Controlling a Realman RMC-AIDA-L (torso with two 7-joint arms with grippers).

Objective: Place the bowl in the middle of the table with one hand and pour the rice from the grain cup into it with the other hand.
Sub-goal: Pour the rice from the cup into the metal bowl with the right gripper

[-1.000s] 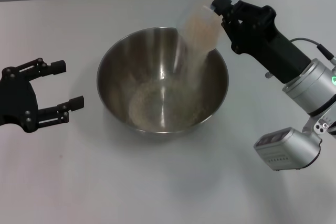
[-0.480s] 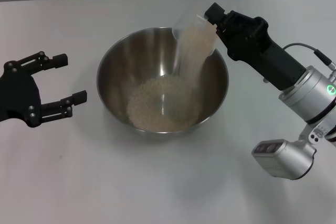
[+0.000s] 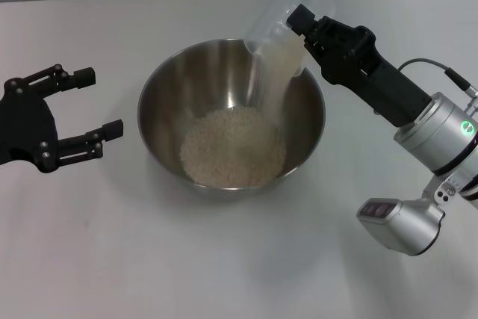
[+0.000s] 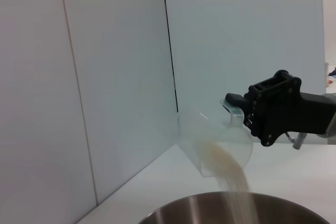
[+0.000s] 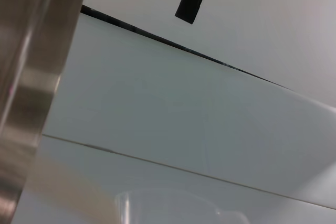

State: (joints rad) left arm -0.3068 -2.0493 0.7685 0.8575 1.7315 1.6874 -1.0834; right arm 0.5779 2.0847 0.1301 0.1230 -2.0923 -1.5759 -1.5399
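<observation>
My right pincer grips the grain cup, tipped mouth-down over the far rim of the bowl; rice streams from it onto a pale heap in the bowl's bottom; the bowl stands mid-table; my left pincer hangs wide and holds nothing, just beside the bowl.
</observation>
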